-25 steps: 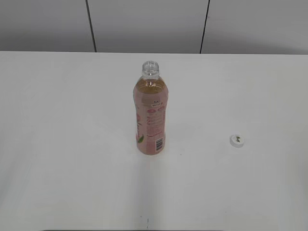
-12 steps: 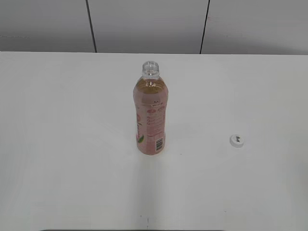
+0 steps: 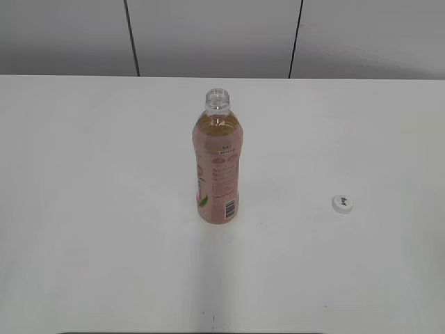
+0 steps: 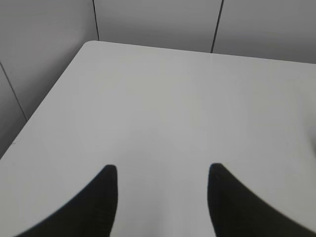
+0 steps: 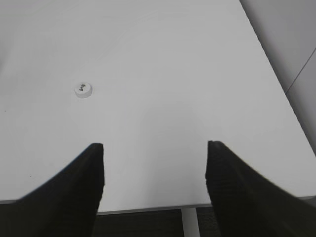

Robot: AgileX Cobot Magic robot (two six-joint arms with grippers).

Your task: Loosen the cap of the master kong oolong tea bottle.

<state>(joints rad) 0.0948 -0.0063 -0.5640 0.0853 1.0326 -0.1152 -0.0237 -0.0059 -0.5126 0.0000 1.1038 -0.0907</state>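
Note:
The master kong oolong tea bottle [image 3: 217, 167] stands upright at the middle of the white table, its pink label and barcode facing me and its clear threaded neck bare. The cap [image 3: 342, 203] lies on the table to the bottle's right, dark mark up; it also shows in the right wrist view [image 5: 83, 90]. My left gripper [image 4: 162, 170] is open and empty over the table's left part, with no bottle in its view. My right gripper [image 5: 155, 147] is open and empty near the table's front right edge, the cap ahead and to its left. Neither gripper shows in the exterior view.
The white table [image 3: 104, 174] runs back to a grey panelled wall [image 3: 208, 35]. The left wrist view shows the table's rounded far left corner [image 4: 89, 44]. The right wrist view shows the table's right edge [image 5: 276, 84] and front edge with a leg below.

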